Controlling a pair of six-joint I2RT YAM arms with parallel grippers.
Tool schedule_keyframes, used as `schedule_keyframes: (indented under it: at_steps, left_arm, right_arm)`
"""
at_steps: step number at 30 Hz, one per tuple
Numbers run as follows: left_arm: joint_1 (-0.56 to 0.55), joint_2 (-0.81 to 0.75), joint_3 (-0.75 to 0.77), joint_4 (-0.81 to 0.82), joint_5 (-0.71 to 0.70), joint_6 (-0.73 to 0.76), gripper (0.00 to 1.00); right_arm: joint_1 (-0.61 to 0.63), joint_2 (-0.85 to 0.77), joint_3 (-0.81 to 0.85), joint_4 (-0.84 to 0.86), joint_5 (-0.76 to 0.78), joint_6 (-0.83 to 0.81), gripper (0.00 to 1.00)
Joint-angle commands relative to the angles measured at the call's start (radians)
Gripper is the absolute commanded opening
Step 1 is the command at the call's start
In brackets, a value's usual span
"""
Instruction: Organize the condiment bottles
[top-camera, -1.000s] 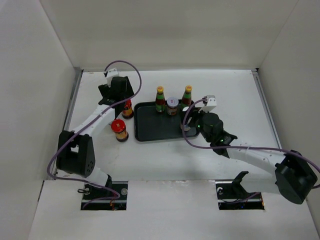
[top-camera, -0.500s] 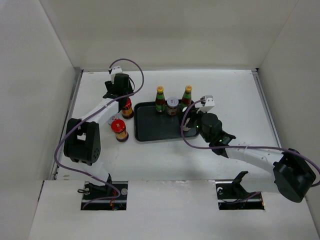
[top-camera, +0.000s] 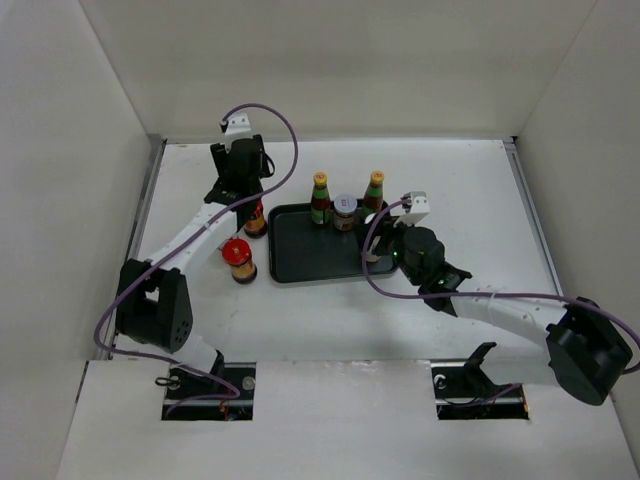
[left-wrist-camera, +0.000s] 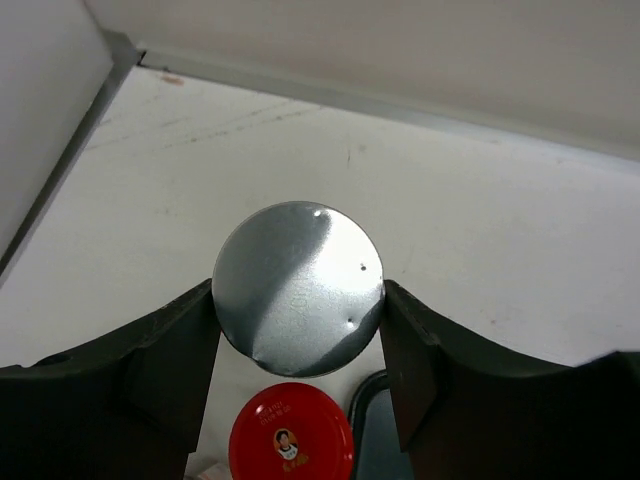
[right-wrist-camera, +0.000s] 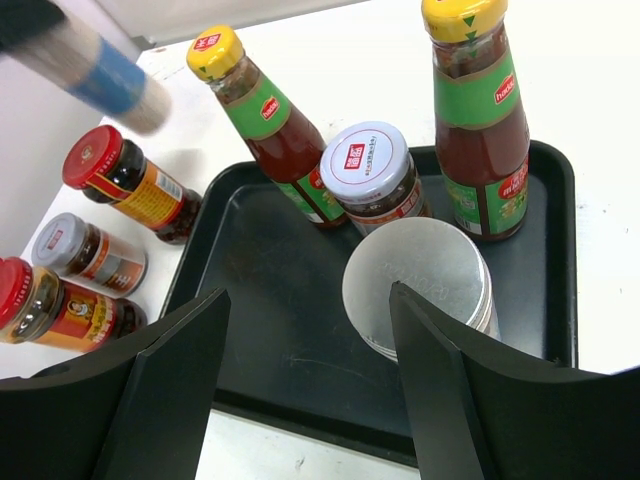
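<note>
Silver-lidded jar (left-wrist-camera: 298, 288) at centre of the left wrist frame, pinched at lid level by the left fingers (left-wrist-camera: 170, 350), one each side. Red-lidded jar (left-wrist-camera: 291, 445) just below it in frame, on the white surface (left-wrist-camera: 480, 230). Probably rigid with a smooth, slippery lid; gripping the body is safer. Right fingers (right-wrist-camera: 160, 400) are spread open over a silver tin (right-wrist-camera: 415, 270) in the black tray (right-wrist-camera: 270, 320), holding nothing.

bottles (top-camera: 320, 198) and jar (top-camera: 345, 212) in tray (top-camera: 305, 258), three jars (top-camera: 239, 261) left of it

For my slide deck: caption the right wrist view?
Right claw open above the black tray, which carries a silver can, a white-lidded jar and two yellow-capped bottles.
</note>
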Motion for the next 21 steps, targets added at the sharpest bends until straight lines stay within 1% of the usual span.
schedule_keyframes:
  at_steps: [1,7,10,21]
  left_arm:
    - [-0.049,-0.112,0.073,0.126,-0.013,0.046,0.51]
    - [-0.156,-0.113,0.045,0.052,0.061,-0.020,0.50]
    - [-0.192,-0.115,0.001,0.057,0.087,-0.060,0.50]
    - [-0.201,-0.057,-0.134,0.084,0.137,-0.161,0.48]
  right_arm:
    - [0.005,-0.028,-0.013,0.070,-0.008,0.001,0.72]
    - [-0.001,-0.034,-0.016,0.068,-0.006,0.004,0.72]
    - [-0.001,-0.028,-0.013,0.065,-0.006,0.005,0.72]
    - [-0.009,-0.042,-0.022,0.064,0.012,0.005,0.73]
